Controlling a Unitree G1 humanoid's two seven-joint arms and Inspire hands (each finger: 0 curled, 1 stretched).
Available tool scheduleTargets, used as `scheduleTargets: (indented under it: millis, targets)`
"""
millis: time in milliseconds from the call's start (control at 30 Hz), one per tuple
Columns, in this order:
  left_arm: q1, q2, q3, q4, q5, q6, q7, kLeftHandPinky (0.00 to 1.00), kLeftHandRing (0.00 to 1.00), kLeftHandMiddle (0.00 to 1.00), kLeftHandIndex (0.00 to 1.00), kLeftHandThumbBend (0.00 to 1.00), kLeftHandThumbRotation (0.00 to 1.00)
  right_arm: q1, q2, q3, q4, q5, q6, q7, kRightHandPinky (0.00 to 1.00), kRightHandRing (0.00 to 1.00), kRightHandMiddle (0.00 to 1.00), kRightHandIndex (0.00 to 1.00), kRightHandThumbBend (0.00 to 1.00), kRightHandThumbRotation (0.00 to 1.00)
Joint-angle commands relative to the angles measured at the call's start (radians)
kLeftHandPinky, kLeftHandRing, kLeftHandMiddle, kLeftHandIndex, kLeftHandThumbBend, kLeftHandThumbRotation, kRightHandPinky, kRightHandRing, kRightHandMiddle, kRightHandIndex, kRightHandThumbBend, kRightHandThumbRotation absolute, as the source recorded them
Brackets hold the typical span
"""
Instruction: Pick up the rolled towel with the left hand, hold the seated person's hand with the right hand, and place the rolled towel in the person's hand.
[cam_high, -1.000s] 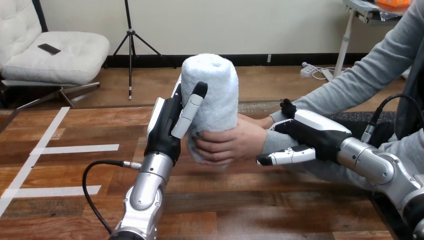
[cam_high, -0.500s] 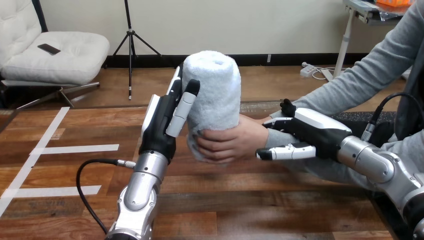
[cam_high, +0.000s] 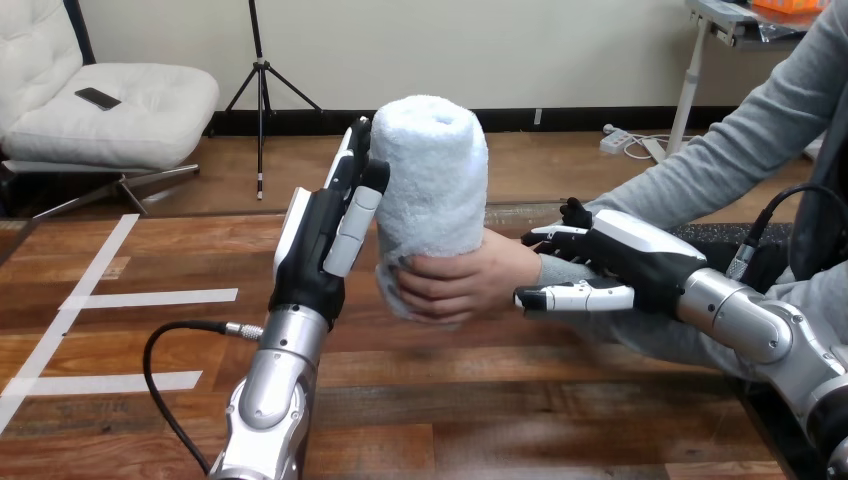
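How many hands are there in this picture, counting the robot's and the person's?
3: the left hand at the towel's left side, the person's hand round the towel's lower part, the right hand at the person's wrist. The person's other hand may be hidden.

Bright, even light falls from above, soft and without hard edges. The white towel (cam_high: 435, 190) is the brightest thing, its top pale yet its nap still readable. The glossy worktop (cam_high: 560, 420) carries a broad, dull sheen, and a soft shadow lies on it under the towel and the person's hand (cam_high: 470, 280). Small highlights run along the left forearm (cam_high: 270, 385) and the white shell of the right hand (cam_high: 625, 255).
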Motion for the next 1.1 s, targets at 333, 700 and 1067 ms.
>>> scheduleTargets:
  millis: [333, 700, 1067]
  targets:
    - [0.045, 0.016, 0.008, -0.157, -0.033, -0.021, -0.005, 1.00, 1.00, 1.00, 0.98, 1.00, 0.99, -0.035, 0.023, -0.090, -0.014, 0.118, 0.016, 0.039, 0.82, 0.93, 0.95, 0.96, 1.00, 0.99]
    - [0.135, 0.013, 0.002, -0.303, -0.050, 0.001, -0.009, 1.00, 1.00, 0.99, 0.97, 1.00, 1.00, 0.013, 0.048, -0.163, -0.042, 0.233, -0.029, 0.066, 0.86, 0.95, 0.97, 0.98, 1.00, 1.00]
    - [0.242, 0.004, -0.002, -0.470, -0.091, 0.037, -0.034, 1.00, 0.99, 0.99, 0.97, 1.00, 0.99, 0.085, 0.093, -0.249, -0.101, 0.367, -0.098, 0.090, 0.92, 0.97, 0.98, 0.99, 1.00, 1.00]
